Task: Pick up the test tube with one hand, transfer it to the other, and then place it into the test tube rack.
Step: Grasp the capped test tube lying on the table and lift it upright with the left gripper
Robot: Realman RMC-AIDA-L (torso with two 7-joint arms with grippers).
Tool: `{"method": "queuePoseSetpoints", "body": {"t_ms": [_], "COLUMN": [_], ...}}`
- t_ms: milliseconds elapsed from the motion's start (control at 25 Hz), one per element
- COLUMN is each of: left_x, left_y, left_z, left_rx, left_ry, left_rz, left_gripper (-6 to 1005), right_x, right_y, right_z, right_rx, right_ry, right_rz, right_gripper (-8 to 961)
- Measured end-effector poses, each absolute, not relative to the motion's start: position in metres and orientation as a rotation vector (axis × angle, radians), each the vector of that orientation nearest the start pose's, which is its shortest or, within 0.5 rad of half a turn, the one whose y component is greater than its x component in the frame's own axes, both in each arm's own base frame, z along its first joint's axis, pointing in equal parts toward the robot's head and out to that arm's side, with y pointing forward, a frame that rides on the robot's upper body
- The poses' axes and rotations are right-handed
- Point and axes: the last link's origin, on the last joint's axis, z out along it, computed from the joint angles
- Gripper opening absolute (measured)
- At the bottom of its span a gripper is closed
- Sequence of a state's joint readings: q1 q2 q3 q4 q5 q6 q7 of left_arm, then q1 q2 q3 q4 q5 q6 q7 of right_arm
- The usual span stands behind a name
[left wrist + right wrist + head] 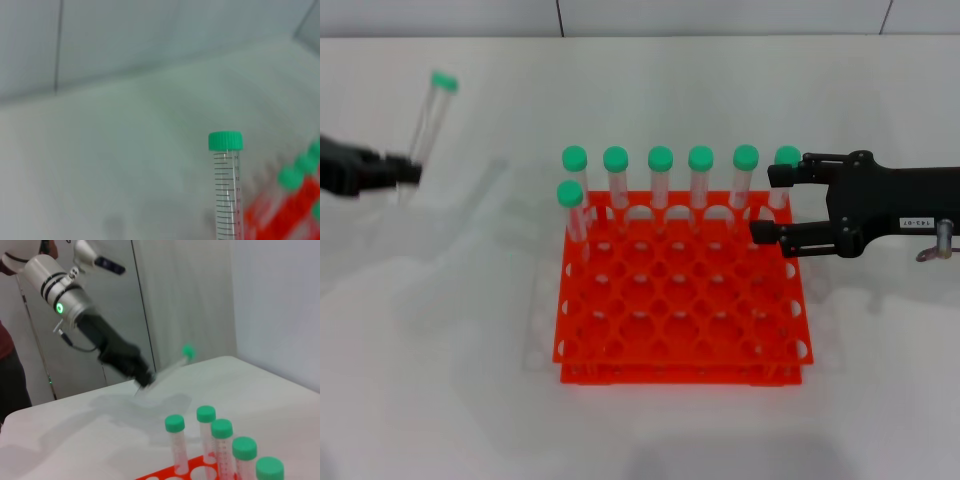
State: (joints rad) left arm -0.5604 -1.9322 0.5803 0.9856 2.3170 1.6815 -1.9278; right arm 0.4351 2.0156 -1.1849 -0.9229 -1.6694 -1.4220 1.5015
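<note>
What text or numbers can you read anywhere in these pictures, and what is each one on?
"14", "12", "11": volume marks printed beside the graduation lines on the test tube held by the left hand; lower numbers too blurred to read.
White label on the right hand: print too small to read.
Test tube rack: no text visible.

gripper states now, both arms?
Left pincer: shut on the test tube, lifted off the table.
Right pincer: open, empty, beside the test tube rack.

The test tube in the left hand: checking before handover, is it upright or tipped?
Tipped. The test tube leans from the left hand, cap up and away, off the table.
</note>
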Motion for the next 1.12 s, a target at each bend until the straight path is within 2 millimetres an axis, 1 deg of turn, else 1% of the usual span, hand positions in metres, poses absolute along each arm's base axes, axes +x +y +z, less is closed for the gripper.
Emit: {"method": "queuePoseSetpoints", "body": {"t_ms": [80, 200, 320, 440, 680, 800, 840, 880, 1120], "left_x": [-0.276, -0.266, -0.252, -0.240, -0.217, -0.207, -0.207, -0.197, -0.179], "left_y": [0.357, 0.365, 0.372, 0.380, 0.397, 0.400, 0.400, 0.401, 0.399], "left_z": [0.121, 0.125, 0.120, 0.114, 0.089, 0.076, 0.076, 0.063, 0.037], "left_rx": [-2.526, -2.496, -2.479, -2.450, -2.438, -2.463, -2.463, -2.515, -2.665], "left_ry": [-0.963, -0.877, -0.768, -0.695, -0.623, -0.605, -0.605, -0.599, -0.569], "left_rz": [-0.370, -0.484, -0.602, -0.719, -0.907, -0.952, -0.952, -0.960, -0.896], "left_gripper": [206, 207, 208, 210, 212, 214, 214, 215, 217], "right_x": [0.216, 0.214, 0.213, 0.211, 0.209, 0.209, 0.209, 0.208, 0.207], "right_y": [0.340, 0.340, 0.341, 0.341, 0.339, 0.338, 0.338, 0.337, 0.333], "right_z": [0.008, 0.009, 0.010, 0.011, 0.015, 0.018, 0.018, 0.019, 0.023], "right_rx": [-2.799, -2.794, -2.794, -2.795, -2.793, -2.797, -2.797, -2.802, -2.812], "right_ry": [0.373, 0.367, 0.359, 0.345, 0.319, 0.315, 0.315, 0.311, 0.284], "right_rz": [0.647, 0.657, 0.660, 0.671, 0.677, 0.693, 0.693, 0.699, 0.703], "right_gripper": [757, 757, 757, 757, 756, 756, 756, 756, 755]}}
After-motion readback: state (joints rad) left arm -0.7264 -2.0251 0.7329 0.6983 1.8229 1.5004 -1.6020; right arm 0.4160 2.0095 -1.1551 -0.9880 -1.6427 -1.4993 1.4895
